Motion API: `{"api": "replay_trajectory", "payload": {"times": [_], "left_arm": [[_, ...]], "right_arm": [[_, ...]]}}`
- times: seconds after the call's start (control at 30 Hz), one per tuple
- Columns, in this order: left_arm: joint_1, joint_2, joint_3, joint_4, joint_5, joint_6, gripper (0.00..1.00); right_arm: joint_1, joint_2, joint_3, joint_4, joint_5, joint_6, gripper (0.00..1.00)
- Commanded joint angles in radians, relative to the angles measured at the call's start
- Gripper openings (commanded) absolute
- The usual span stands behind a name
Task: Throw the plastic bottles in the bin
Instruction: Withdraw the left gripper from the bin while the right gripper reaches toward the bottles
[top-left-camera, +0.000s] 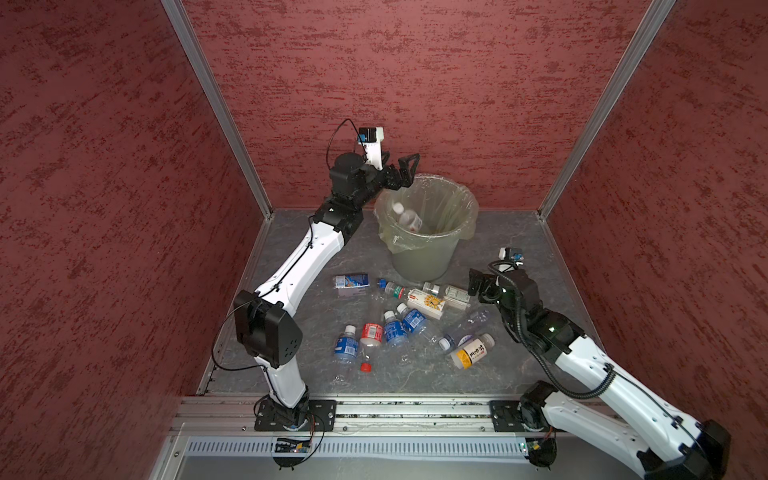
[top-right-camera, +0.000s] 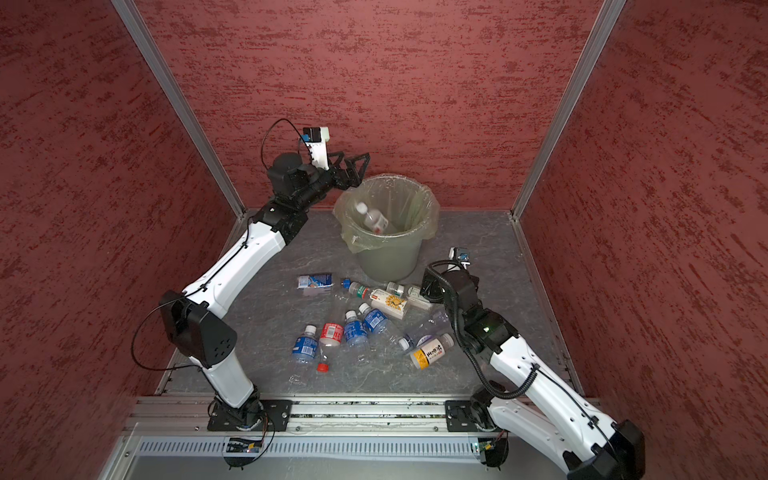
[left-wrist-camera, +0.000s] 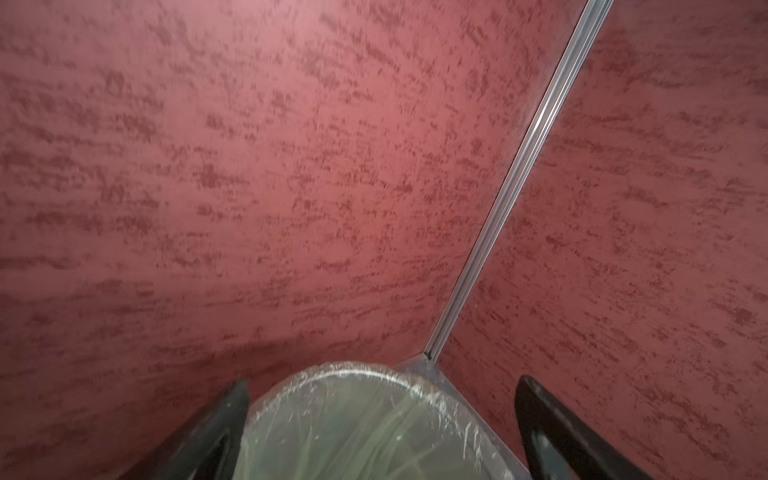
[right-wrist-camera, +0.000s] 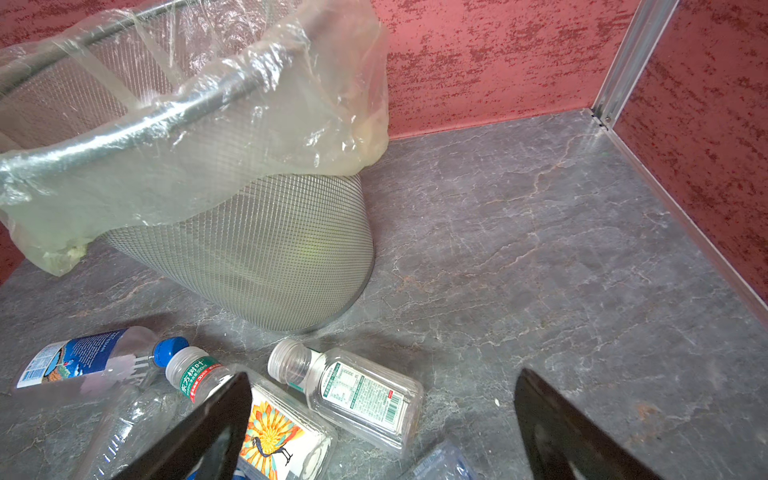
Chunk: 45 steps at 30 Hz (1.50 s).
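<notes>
My left tool (top-right-camera: 355, 164) hangs over the back-left rim of the bin (top-left-camera: 419, 259). Its fingers (left-wrist-camera: 224, 428) are spread wide with nothing between them, and the left wrist view shows only the bin's mouth below that gap. The bin stands near the back edge of the desk (top-left-camera: 507, 374), about midway along it. It is lined with a translucent bag (right-wrist-camera: 249, 124) folded over the rim. Inside I see one clear bottle (top-left-camera: 409, 218) with a white cap, slanted against the liner on the near-left side and slightly blurred in both top views. I cannot tell whether anything lies beneath it.

My right tool (right-wrist-camera: 382, 374) hangs well above the desk, just in front and to the right of the bin, also wide open and empty. In the right wrist view one finger overlaps the sunflower-label bottle (right-wrist-camera: 282, 436); they do not touch. The square clear bottle (right-wrist-camera: 361, 395) lies on its side just beside that finger.

The other bottles lie scattered over the middle of the desk, all outside the bin:
- A flattened blue-label bottle (top-left-camera: 351, 280) and a green-label bottle (top-left-camera: 397, 291) lie just in front of the bin.
- Three blue-label bottles (top-left-camera: 395, 330) and a red-label bottle (top-left-camera: 371, 332) lie nearer the front edge.
- A yellow-and-white-label bottle (top-left-camera: 471, 351) lies towards the right edge, with a bare clear bottle (top-left-camera: 478, 318) near it.
</notes>
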Motion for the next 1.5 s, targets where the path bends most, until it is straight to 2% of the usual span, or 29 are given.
{"api": "replay_trajectory", "payload": {"times": [0.0, 0.2, 0.47, 0.7, 0.8, 1.0, 1.1, 1.23, 1.47], "left_arm": [[0.001, -0.106, -0.044, 0.009, 0.023, -0.005, 1.00], [0.015, -0.297, -0.240, 0.011, -0.029, 0.025, 0.99], [0.049, -0.528, -0.472, -0.105, -0.104, 0.022, 0.99], [0.057, -0.691, -0.657, -0.220, -0.172, 0.036, 0.99], [0.059, -0.756, -0.758, -0.220, -0.180, 0.036, 0.99], [0.062, -0.823, -0.888, -0.256, -0.177, 0.020, 0.99], [0.060, -0.872, -0.971, -0.241, -0.196, 0.000, 1.00], [0.060, -0.930, -1.078, -0.210, -0.221, -0.007, 0.99], [0.062, -0.956, -1.203, -0.179, -0.237, -0.026, 1.00]], "right_arm": [[0.009, -0.010, 0.027, -0.016, 0.020, 0.004, 0.99], [0.008, 0.029, 0.023, -0.035, -0.024, -0.007, 0.99], [0.018, 0.084, 0.039, -0.055, -0.090, -0.014, 0.99], [0.153, 0.137, 0.038, 0.011, -0.010, -0.066, 0.99], [0.175, 0.188, 0.084, -0.023, -0.038, -0.098, 0.99], [0.189, 0.285, 0.164, -0.070, -0.084, -0.157, 0.99], [0.190, 0.357, 0.213, -0.114, -0.170, -0.205, 0.99], [0.198, 0.452, 0.267, -0.181, -0.168, -0.246, 0.99], [0.198, 0.511, 0.289, -0.172, -0.209, -0.270, 0.99]]}}
